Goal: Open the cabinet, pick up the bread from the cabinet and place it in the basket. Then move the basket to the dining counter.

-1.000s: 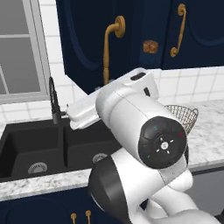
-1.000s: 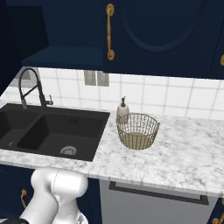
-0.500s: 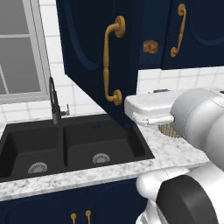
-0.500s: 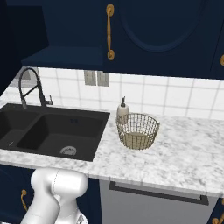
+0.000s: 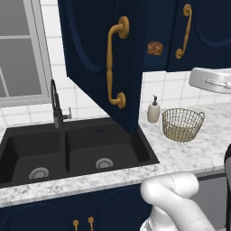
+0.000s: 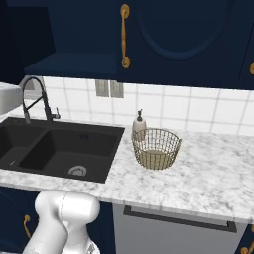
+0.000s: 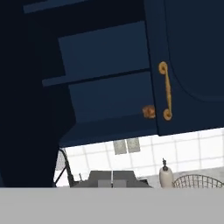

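With its left door swung open at upper centre, the navy blue arched-panel wall cabinet (image 5: 101, 58) shows the small golden-brown bun (image 5: 154, 48) on its lower shelf above the round tan wire-mesh basket (image 5: 182, 125), while the gripper (image 7: 112, 180), low in the hand view, has its fingers pressed together on nothing.

text: none readable | labels, brands, numbers, signs: none to be made out | soap bottle (image 5: 154, 111): plain white, nothing printed on it | cabinet (image 5: 101, 49) doors: plain navy, no lettering | wall tiles (image 6: 198, 109): blank
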{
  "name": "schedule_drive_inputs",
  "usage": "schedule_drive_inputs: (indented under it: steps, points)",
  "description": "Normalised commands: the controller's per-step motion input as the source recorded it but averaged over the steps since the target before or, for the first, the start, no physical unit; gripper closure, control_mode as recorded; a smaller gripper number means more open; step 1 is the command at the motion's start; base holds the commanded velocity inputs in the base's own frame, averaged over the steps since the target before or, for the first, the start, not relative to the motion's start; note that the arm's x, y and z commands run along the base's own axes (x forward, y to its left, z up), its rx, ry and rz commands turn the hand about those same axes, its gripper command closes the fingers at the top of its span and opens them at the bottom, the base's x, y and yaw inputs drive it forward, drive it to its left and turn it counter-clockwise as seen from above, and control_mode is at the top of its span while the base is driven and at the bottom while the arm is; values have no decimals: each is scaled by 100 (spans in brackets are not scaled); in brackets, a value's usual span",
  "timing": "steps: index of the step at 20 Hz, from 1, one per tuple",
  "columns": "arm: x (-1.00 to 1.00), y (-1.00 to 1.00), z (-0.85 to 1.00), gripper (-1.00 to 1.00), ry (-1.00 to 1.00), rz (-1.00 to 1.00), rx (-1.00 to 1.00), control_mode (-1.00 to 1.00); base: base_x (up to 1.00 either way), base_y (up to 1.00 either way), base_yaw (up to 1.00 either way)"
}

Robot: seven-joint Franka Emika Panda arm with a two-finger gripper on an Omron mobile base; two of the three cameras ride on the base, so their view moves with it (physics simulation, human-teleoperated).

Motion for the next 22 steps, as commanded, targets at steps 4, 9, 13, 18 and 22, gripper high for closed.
schedule_drive_inputs:
  steps: [4,9,13,18,22]
  points:
    - [79,-100,0,100,23,0,1,-100,0,0,0]
    - [98,-95,0,100,20,0,0,-100,0,0,0]
    - [99,-62,0,-100,2,0,0,-100,0,0,0]
    - [100,-8,-3,-100,0,0,0,-100,0,0,0]
    - [100,-1,-3,-100,1,0,-2,-100,0,0,0]
